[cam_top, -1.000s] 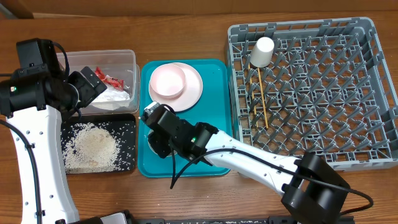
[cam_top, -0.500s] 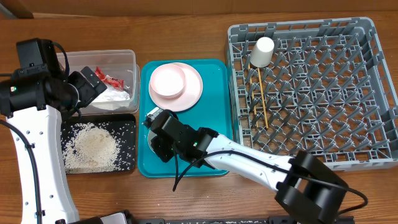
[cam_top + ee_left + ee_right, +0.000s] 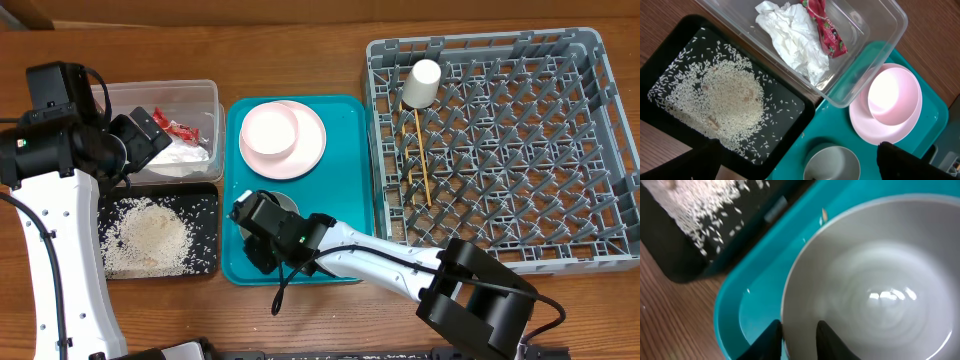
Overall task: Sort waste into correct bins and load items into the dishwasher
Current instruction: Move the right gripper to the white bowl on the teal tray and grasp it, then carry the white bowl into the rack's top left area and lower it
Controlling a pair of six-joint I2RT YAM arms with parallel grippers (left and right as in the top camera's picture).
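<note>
My right pincer point(image 3: 799, 330) stands narrowly spread astride the rim of the round grey-green bowl point(image 3: 875, 295), with one finger outside and one inside, a sliver of gap showing. The bowl sits mouth-up just ahead of the fingers on the teal plastic tray point(image 3: 755, 305); being round, it has no long axis. Overhead, my right arm point(image 3: 380, 255) hides most of it, and the blurred wrist view crops its edge. My left pincer point(image 3: 797, 147) hangs spread wide.
</note>
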